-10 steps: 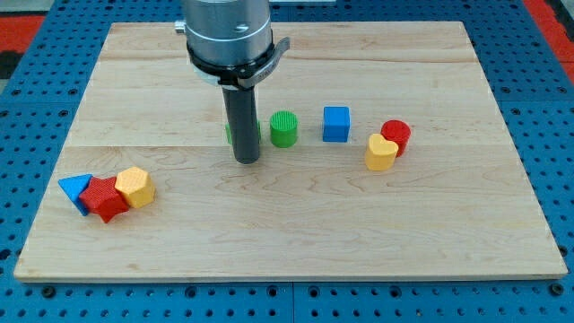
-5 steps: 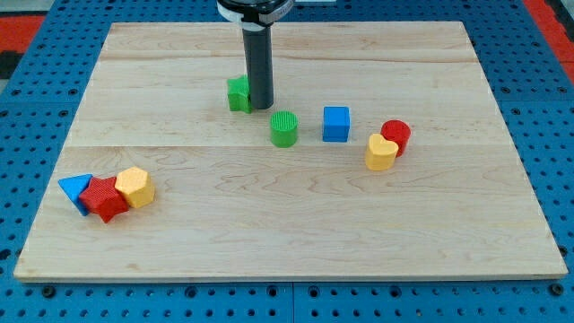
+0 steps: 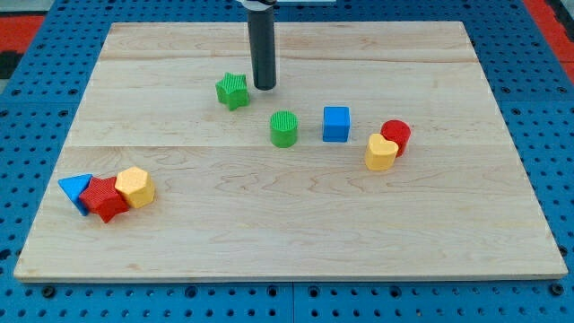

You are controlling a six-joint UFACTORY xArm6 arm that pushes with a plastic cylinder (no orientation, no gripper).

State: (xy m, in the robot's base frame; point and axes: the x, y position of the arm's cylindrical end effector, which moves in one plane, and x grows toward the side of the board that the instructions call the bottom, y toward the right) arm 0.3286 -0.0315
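My tip [image 3: 264, 87] rests on the board in the upper middle of the view. A green star block [image 3: 232, 91] lies just to its left, with a small gap between them. Below and to the right stands a green cylinder [image 3: 283, 128]. Further right sit a blue cube [image 3: 336, 124], a red cylinder [image 3: 395, 135] and a yellow heart block [image 3: 380, 152] touching it.
At the lower left a blue triangle [image 3: 73, 189], a red star block [image 3: 105, 198] and a yellow hexagon block [image 3: 134, 187] huddle together. The wooden board [image 3: 287, 233] sits on a blue pegboard.
The rod moved up the view from the board's middle, pushing the green star block up and to the left, away from the green cylinder. The other blocks stayed put.
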